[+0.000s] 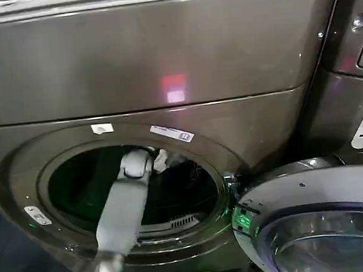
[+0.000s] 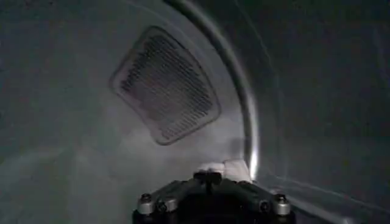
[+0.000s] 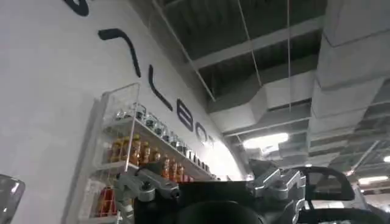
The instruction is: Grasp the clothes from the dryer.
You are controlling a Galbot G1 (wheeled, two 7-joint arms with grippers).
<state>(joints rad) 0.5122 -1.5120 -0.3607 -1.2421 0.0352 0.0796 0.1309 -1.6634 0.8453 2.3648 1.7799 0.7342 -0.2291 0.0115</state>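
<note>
Bronze-grey brushed-metal dryer (image 1: 161, 54) with a round porthole; its glass-and-chrome door (image 1: 319, 225) swings open at near right, beside the neighbouring grey machine (image 1: 354, 61). The left arm reaches through the porthole into the dark drum, where a perforated vent panel (image 2: 164, 85) sits on the far wall. White clothes (image 1: 161, 158) lie just beside the left gripper (image 2: 213, 178); its finger opening cannot be judged. The right gripper (image 3: 213, 189) points at a ceiling and a wire bottle shelf (image 3: 134, 152).

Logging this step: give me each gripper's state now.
Left gripper: inside the dryer drum, beside white cloth; open or shut cannot be told.
Right gripper: pointed at the ceiling; cannot be told.
</note>
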